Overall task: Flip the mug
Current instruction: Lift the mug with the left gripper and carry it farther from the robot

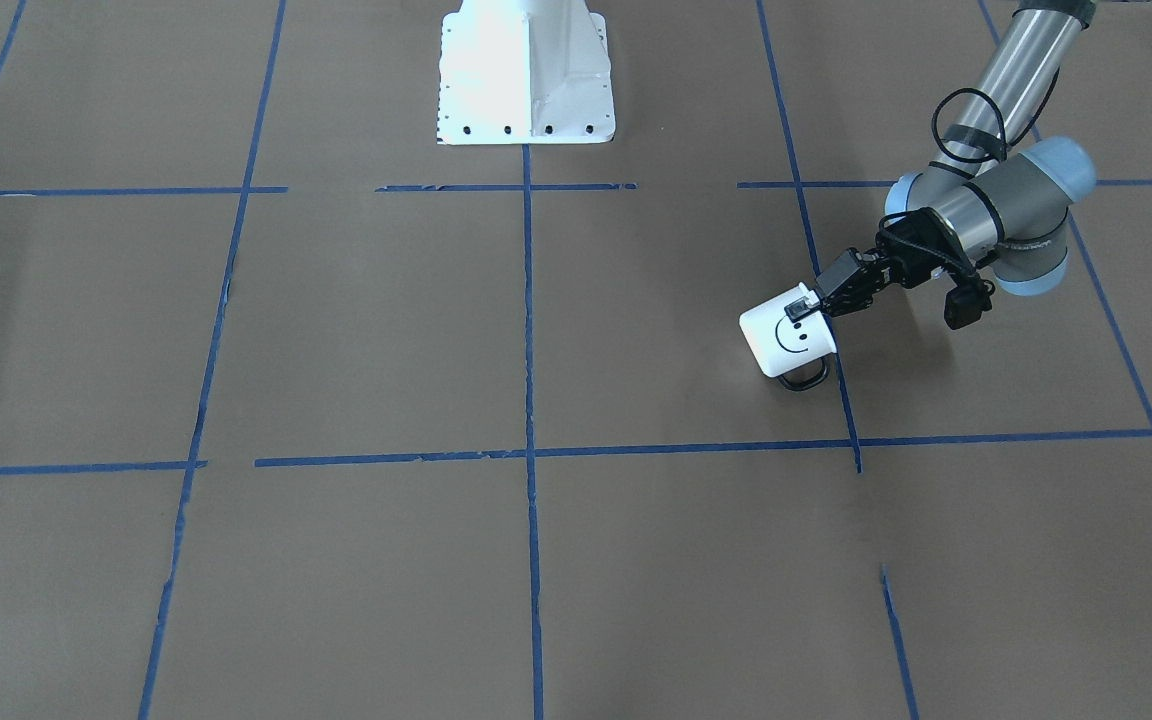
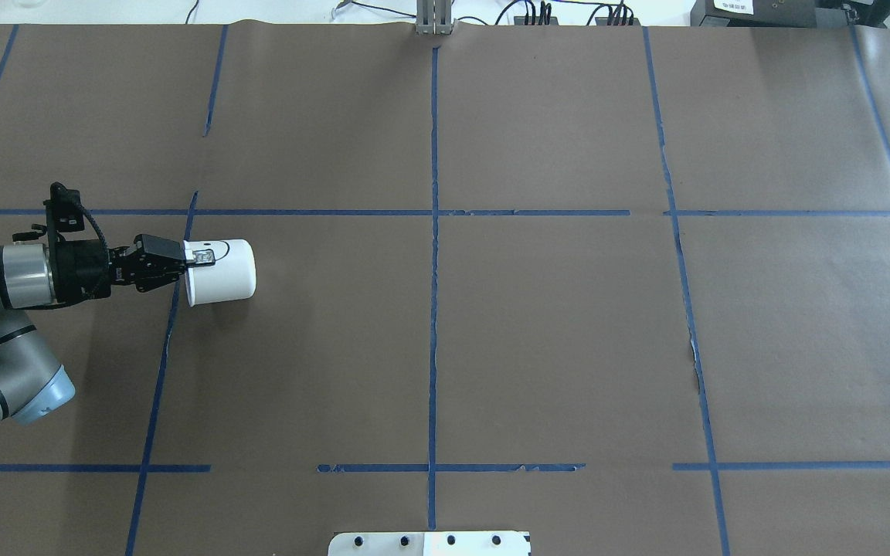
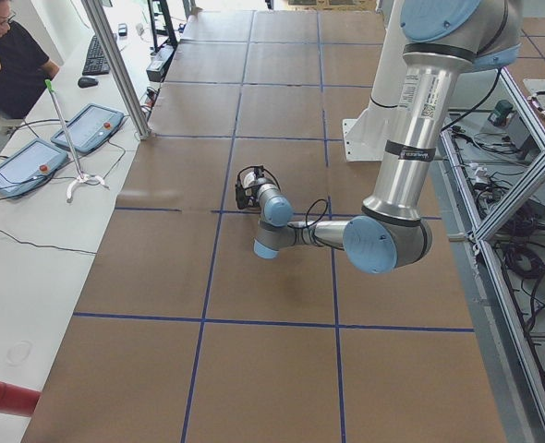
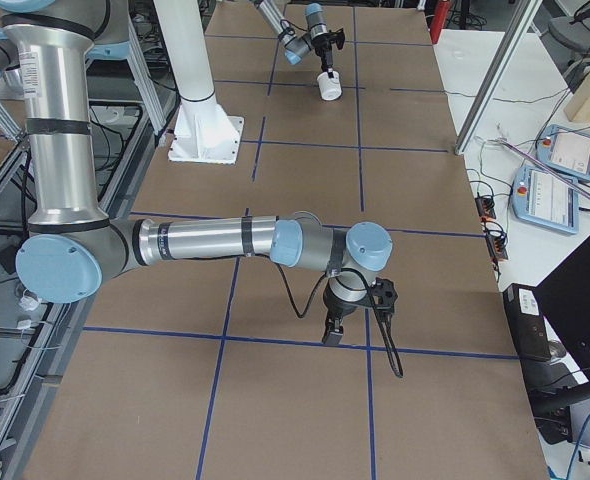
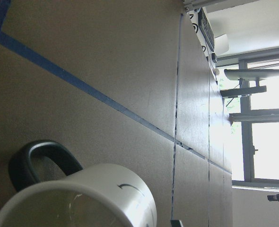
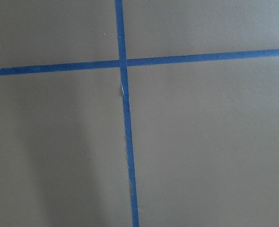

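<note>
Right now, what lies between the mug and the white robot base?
Nothing stands there. In the front-facing view, only bare brown table cover crossed by blue tape lines runs between the mug and the white base.

Left arm (image 1: 1021, 60) silver tubing, pale-blue joint caps (image 1: 1071, 160), black looped cable (image 1: 936, 122), black end effector (image 1: 802, 304); white pedestal (image 1: 526, 70)
</note>
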`<act>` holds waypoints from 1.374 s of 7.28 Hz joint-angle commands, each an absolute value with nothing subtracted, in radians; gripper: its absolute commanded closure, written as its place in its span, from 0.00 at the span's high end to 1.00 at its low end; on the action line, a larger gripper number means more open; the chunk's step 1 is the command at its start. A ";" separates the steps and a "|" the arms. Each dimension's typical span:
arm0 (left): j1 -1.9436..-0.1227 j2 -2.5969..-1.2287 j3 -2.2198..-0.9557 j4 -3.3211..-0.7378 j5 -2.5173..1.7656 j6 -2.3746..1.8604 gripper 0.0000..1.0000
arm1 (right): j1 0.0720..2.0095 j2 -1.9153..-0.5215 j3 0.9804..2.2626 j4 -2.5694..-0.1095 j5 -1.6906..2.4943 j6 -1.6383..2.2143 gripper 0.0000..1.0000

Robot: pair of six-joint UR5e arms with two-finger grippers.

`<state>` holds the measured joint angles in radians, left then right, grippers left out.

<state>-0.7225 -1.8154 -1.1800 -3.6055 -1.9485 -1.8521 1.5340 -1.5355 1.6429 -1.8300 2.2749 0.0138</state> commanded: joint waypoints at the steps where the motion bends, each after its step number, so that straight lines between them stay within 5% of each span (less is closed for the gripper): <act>1: -0.723 -1.816 -1.209 -3.590 -1.959 -1.852 0.00 | 1.534 -1.536 1.643 -1.830 2.275 0.014 1.00; 5: -0.723 -1.844 -1.380 -3.304 -1.994 -1.852 0.00 | 1.534 -1.536 1.643 -1.830 2.275 0.014 1.00; 10: -0.742 -1.988 -1.644 -2.605 -2.103 -1.670 0.00 | 1.534 -1.536 1.643 -1.830 2.275 0.014 1.00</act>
